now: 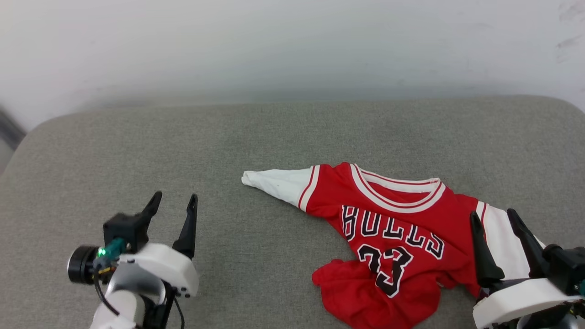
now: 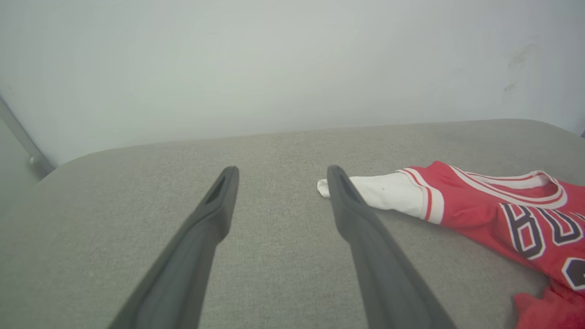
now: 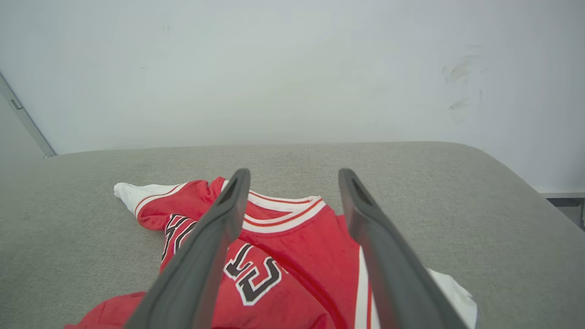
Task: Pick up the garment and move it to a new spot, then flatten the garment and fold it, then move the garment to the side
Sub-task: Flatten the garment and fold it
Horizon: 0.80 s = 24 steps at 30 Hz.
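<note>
The garment (image 1: 388, 237), a red jersey with white sleeves and black "BULLS 23" print, lies crumpled on the grey cushion at the right of the head view. One white sleeve stretches out to the left, and the hem is bunched up near me. My right gripper (image 1: 496, 214) hangs open over the other white sleeve; in the right wrist view (image 3: 295, 178) its fingers straddle the garment (image 3: 292, 256) with nothing between them. My left gripper (image 1: 176, 200) stands open over bare cushion at the lower left, well apart from the garment (image 2: 493, 205).
The grey fabric cushion (image 1: 183, 151) spans the whole work area, with rounded corners at the far left and far right. A pale wall (image 1: 292, 45) rises right behind it. A dark gap shows past the cushion's right edge (image 3: 566, 205).
</note>
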Motion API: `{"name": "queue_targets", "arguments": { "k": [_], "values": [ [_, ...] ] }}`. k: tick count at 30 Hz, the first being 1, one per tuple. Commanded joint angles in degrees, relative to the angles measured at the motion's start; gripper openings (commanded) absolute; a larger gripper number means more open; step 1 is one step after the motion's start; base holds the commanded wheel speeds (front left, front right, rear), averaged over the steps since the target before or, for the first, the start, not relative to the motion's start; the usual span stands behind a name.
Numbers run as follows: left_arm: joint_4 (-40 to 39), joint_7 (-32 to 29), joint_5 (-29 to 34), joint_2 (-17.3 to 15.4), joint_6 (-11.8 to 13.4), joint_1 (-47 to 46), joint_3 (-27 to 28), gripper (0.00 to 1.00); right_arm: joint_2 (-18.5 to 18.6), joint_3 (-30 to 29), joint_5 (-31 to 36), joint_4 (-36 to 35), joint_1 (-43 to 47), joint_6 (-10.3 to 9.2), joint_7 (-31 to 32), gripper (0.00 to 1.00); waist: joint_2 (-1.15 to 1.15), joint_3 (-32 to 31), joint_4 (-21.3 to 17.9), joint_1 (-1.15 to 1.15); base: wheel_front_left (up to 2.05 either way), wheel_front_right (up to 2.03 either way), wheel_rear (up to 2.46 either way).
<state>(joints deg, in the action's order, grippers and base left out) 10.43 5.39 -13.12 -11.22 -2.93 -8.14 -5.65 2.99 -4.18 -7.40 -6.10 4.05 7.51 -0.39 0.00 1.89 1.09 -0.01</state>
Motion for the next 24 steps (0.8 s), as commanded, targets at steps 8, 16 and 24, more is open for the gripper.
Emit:
{"name": "queue_targets", "arguments": {
  "k": [8, 16, 24],
  "values": [
    [3.86, -13.56, -4.3, -4.24, -3.75, -15.95, -3.16, 1.0, -0.14, 2.63, -1.05, -2.02, -3.59, -0.04, 0.4, 1.0, 0.0, 7.02, -4.67, 0.01, 0.0, 0.0, 0.0],
    [10.72, -35.08, -14.9, -11.9, -4.56, -28.78, -11.86, 1.0, -0.15, 4.26, -2.8, -0.16, -6.58, -0.03, -1.7, 1.0, 0.0, 11.74, -10.77, 0.01, 0.0, 0.0, 0.0],
    [16.6, -48.29, -24.1, -18.8, -4.54, -34.58, -17.94, 1.0, -0.15, 5.15, -5.22, 2.22, -8.2, -0.03, -4.66, 1.0, 0.0, 15.79, -15.23, 0.01, 0.0, 0.0, 0.0]
  ]
}}
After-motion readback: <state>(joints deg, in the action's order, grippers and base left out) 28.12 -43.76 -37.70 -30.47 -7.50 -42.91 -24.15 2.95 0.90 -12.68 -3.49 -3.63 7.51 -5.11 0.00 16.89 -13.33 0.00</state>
